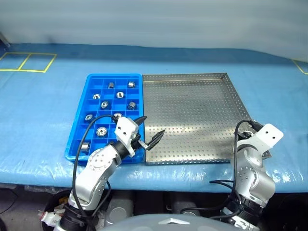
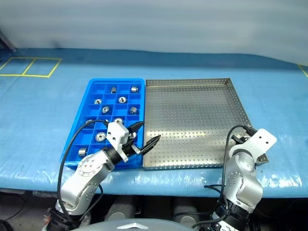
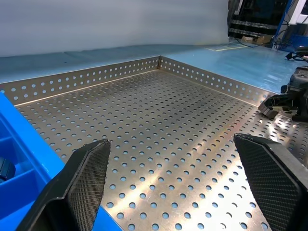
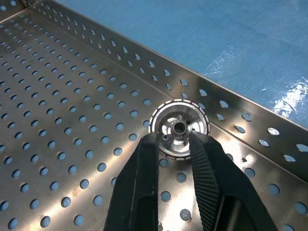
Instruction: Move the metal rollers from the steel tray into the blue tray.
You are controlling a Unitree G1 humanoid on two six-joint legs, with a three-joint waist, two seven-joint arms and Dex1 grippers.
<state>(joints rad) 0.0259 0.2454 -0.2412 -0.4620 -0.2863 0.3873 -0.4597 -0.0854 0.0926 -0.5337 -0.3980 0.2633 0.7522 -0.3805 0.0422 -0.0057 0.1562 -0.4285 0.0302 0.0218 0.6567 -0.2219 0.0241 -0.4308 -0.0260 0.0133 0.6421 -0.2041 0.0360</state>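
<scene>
- Grasp stage: the right claw (image 4: 174, 144) has its two black fingers closing on the hub of a flanged roller (image 4: 179, 129), which sits on the perforated floor of the steel tray (image 1: 192, 96), just beside the near-right rim.
- Left claw (image 1: 150, 131): wide open and empty, level over the seam between the steel tray and the blue tray (image 1: 94, 79).
- Blue tray: about nine rollers (image 1: 104, 104) lie one to a compartment; several compartments are free.
- Steel tray: apart from that roller, its floor looks bare, so this is probably the last piece.
- Next move, as judged: finish closing the right claw.
</scene>
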